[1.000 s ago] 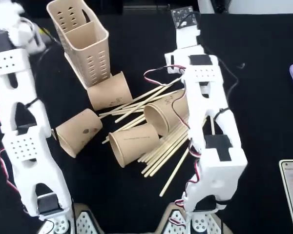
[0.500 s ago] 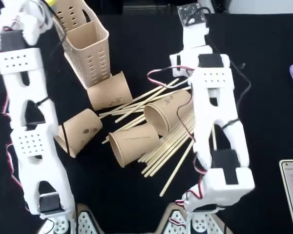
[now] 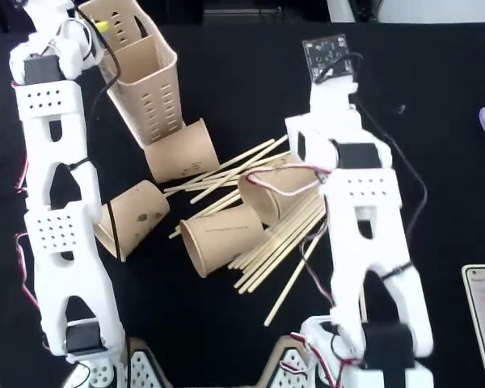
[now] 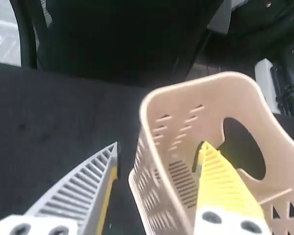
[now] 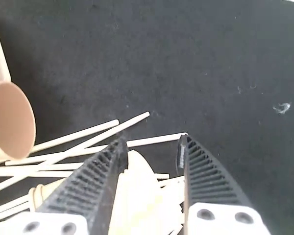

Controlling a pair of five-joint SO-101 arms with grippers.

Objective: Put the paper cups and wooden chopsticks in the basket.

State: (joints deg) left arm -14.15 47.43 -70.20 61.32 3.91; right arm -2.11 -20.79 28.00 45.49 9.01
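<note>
Left gripper (image 4: 159, 145) is spread wide, straddling the basket (image 4: 196, 93) wall without pinching it. Right gripper (image 5: 152, 138) hangs parted over a paper cup (image 5: 137, 191) lying on the chopsticks (image 3: 279, 246) mid-table. That cup looks light and crushable, so a gentle pinch at its stiffer rim seems best.

The left gripper's (image 4: 159, 145) fingers (image 4: 220, 186) stood spread astride the basket's (image 4: 186, 112) wall, one inside, one outside above the black desk (image 4: 49, 112).

You worked under bright, even light. The white left arm (image 3: 42, 101) glared near 10 o'clock in the high view; the black table (image 3: 226, 73) swallowed shadows.
</note>
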